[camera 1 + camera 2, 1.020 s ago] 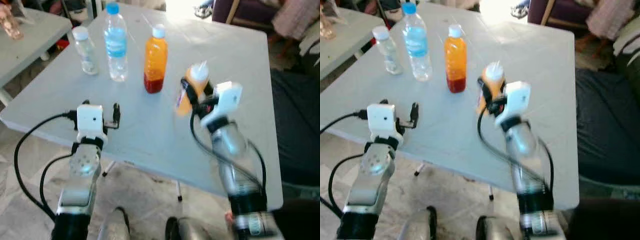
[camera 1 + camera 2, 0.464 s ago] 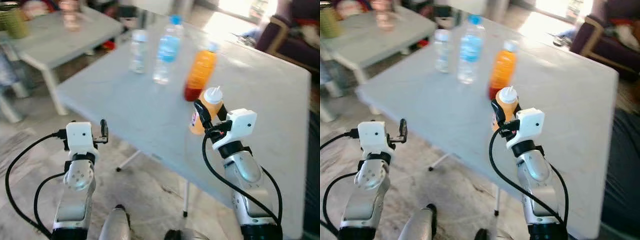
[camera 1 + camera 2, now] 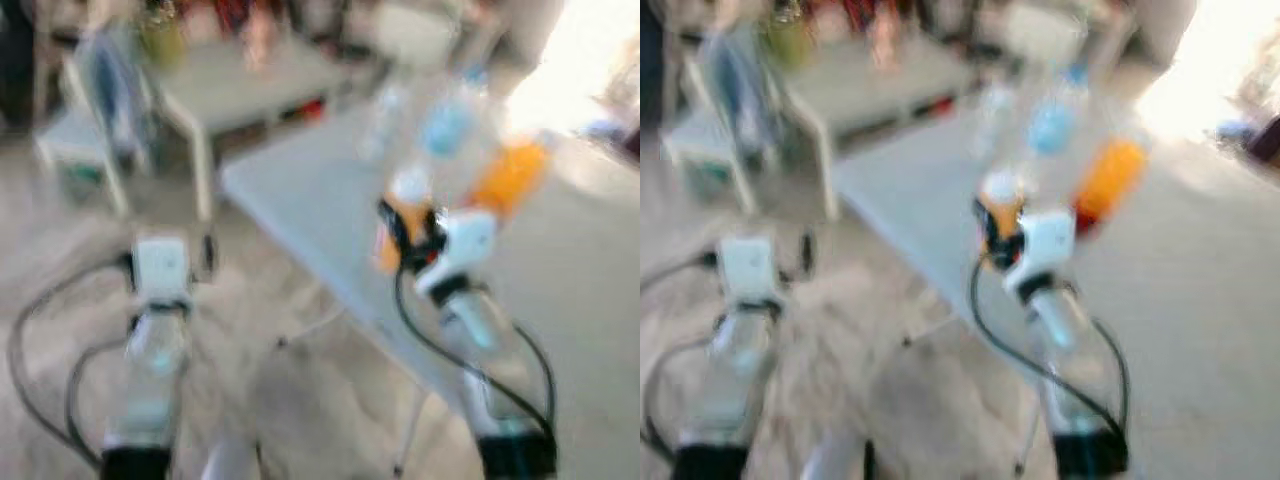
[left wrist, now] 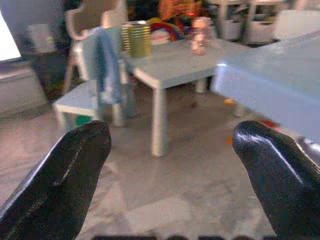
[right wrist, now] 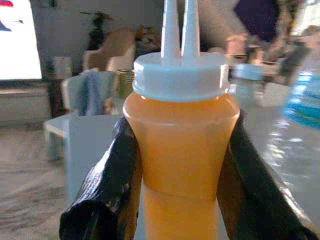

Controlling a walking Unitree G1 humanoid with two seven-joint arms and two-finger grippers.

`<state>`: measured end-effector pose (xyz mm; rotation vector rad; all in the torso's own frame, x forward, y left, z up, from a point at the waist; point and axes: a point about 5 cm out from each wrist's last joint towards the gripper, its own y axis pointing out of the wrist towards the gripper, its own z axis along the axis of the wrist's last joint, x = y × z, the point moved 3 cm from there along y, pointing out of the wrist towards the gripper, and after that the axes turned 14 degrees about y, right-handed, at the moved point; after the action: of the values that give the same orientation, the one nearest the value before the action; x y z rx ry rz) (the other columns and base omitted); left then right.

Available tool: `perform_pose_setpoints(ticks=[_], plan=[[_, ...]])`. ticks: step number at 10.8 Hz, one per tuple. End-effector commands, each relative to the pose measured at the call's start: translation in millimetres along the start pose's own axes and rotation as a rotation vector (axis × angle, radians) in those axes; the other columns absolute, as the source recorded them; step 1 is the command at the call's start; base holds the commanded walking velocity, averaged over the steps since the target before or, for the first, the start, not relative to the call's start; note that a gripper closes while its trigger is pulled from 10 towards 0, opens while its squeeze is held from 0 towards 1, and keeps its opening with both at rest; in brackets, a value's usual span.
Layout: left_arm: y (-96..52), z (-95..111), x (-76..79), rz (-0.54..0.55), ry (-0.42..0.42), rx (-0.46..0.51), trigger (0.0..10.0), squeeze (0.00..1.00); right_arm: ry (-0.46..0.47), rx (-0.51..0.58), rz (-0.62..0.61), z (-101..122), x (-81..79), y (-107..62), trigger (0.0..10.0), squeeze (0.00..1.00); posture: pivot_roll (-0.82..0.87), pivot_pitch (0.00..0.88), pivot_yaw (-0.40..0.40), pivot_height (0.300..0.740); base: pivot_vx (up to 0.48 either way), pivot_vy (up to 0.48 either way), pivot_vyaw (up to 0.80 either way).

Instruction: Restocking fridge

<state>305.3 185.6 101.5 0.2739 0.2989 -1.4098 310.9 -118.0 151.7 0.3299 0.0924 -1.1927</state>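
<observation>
Two silver arms in a heavily blurred head view, reaching forward over a pale tiled floor [image 3: 300, 400]. Right gripper [image 5: 177, 170] clamped on an orange sauce bottle [image 5: 181, 145], black fingers [image 5: 107, 185] pressed against both sides of the body, white cap with two narrow nozzles pointing up. Seen from the head, same bottle [image 3: 400, 215] held upright in front of the right wrist, above the near edge of a light grey table [image 3: 560, 290]. Farther back on that table, smeared by blur: a taller orange bottle [image 3: 510, 175] with a darker band at the bottom, a clear water bottle [image 3: 445, 125] with a blue label, and a smaller clear bottle [image 3: 385, 120], all standing near one another.

Left gripper [image 4: 172, 165] empty, its two fingers [image 4: 65, 170] spread wide apart, held out over the floor and off the table's left side. Beyond it, a small white table [image 4: 172, 67] carrying a yellow-green tin [image 4: 136, 39] and a pinkish glass object [image 4: 201, 34]; beside that table, a pale chair [image 4: 95, 75] with a blue cloth [image 4: 107, 62] draped over its back. Black cables looping from both wrists.
</observation>
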Motion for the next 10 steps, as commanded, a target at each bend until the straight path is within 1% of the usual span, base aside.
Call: perform_pose_setpoints(ticks=[1,2,5,6,7,8,9,10], plan=[[-5.3,-4.6,8.3,-0.027,0.005,-0.010,10.0,0.00,-0.004,-0.039,-0.027,-7.4,7.7,-7.0,10.0,0.00,0.13,0.052,-0.080,0.740,0.000,0.000,0.79],[-9.1,-9.4,8.7,-0.035,0.024,-0.019,10.0,0.00,-0.002,-0.043,-0.028,-9.3,6.7,-9.3,10.0,0.00,0.12,0.050,-0.072,0.740,0.000,0.000,0.79],[-16.7,-23.8,-3.0,-0.003,0.050,-0.057,10.0,0.00,-0.010,-0.050,-0.046,-11.6,10.6,-16.0,10.0,0.00,0.12,0.033,-0.068,0.740,0.000,0.000,0.79],[-19.1,-27.5,-8.6,0.013,0.071,-0.065,10.0,0.00,-0.022,-0.037,-0.068,-9.7,15.1,-17.2,10.0,0.00,0.12,0.022,-0.059,0.740,0.000,0.000,0.79],[-20.3,-31.4,-15.7,0.016,0.111,-0.065,10.0,0.00,-0.052,-0.001,-0.143,-4.3,28.6,-21.3,10.0,0.00,0.12,0.014,-0.044,0.740,0.000,0.000,0.79],[-18.0,-29.7,-16.8,0.007,0.131,-0.050,10.0,0.00,-0.054,0.007,-0.187,-4.1,36.1,-24.4,10.0,0.00,0.12,0.014,-0.030,0.740,0.000,0.000,0.79],[-5.2,-19.7,-14.6,-0.026,0.127,-0.022,10.0,0.00,-0.039,-0.005,-0.257,-11.6,46.0,-33.5,10.0,0.00,0.10,0.018,-0.010,0.740,0.000,0.000,0.79],[-1.0,-16.4,-12.8,-0.045,0.120,-0.009,10.0,0.00,-0.042,-0.008,-0.264,-14.1,45.7,-36.8,10.0,0.00,0.09,0.019,-0.009,0.740,0.000,0.000,0.79]])
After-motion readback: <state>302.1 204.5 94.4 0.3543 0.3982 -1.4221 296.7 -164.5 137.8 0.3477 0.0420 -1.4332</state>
